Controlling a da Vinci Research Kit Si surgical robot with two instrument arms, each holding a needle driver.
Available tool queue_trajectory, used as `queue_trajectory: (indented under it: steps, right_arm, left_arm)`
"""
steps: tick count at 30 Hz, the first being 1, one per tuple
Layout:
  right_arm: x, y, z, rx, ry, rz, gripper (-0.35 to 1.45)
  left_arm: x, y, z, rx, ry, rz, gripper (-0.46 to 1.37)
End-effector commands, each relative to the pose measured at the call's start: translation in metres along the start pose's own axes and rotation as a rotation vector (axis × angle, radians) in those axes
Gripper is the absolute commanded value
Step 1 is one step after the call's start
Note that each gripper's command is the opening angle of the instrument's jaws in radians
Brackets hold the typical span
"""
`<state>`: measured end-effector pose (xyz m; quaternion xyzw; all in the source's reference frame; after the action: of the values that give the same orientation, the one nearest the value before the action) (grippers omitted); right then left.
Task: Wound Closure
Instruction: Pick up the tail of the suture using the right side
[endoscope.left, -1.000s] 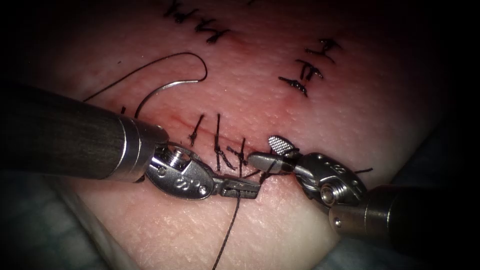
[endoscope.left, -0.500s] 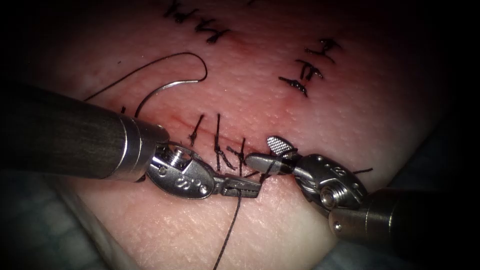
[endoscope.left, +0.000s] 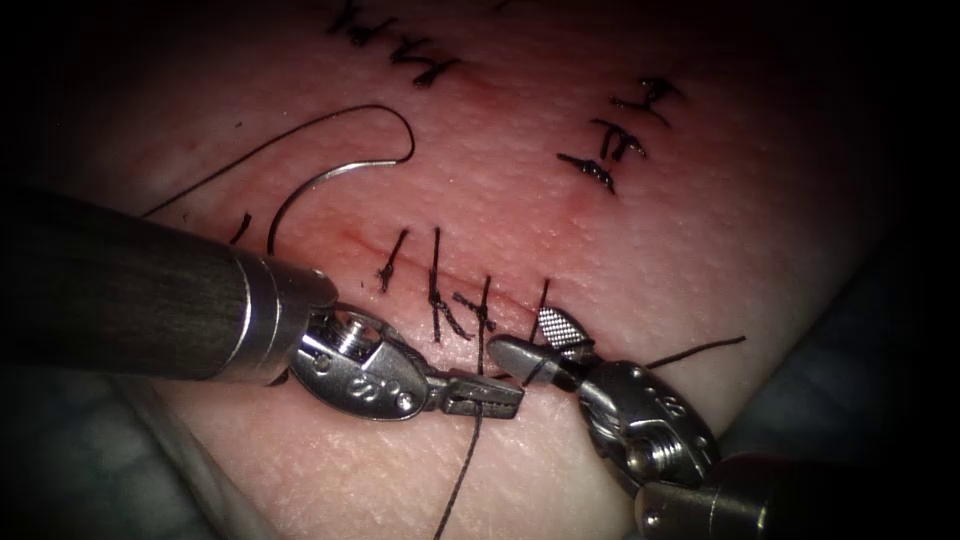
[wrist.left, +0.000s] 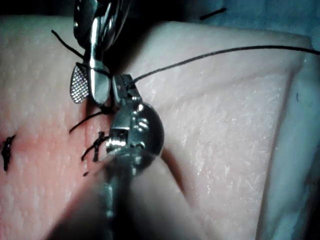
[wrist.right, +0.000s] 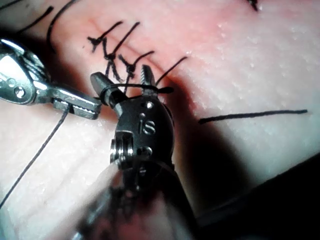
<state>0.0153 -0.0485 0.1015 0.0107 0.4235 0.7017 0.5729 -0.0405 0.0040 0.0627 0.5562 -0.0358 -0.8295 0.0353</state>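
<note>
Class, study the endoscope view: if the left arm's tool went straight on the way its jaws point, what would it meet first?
Most likely the right arm's steel tool, whose open jaws face the left arm's steel tool, shut on the thin dark thread. Depth is unclear, so it might pass just in front.

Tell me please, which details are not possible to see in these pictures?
- The needle: endoscope view, its lower end is hidden behind the left tool shaft.
- The thread: the picture's bottom edge cuts it off.
- The right tool: thread crosses its open jaws; whether wrapped or merely lying across is unclear.
</note>
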Motion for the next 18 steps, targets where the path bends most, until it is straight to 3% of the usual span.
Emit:
queue_trajectory:
  steps: [1,11,18]
  right_arm:
    - [-0.0002,-0.0001,-0.0001,0.003,0.009,0.002,0.91]
    - [-0.0027,0.0003,-0.0011,0.000,0.044,0.098,0.88]
    - [-0.0031,0.0016,-0.0020,-0.028,0.071,0.200,0.81]
  left_arm:
    - [0.0000,0.0000,0.0000,-0.004,0.003,0.001,-0.35]
    - [0.0003,0.0010,0.0004,-0.021,0.021,0.006,-0.35]
    - [0.0010,0.0023,0.0006,-0.029,0.029,0.010,-0.35]
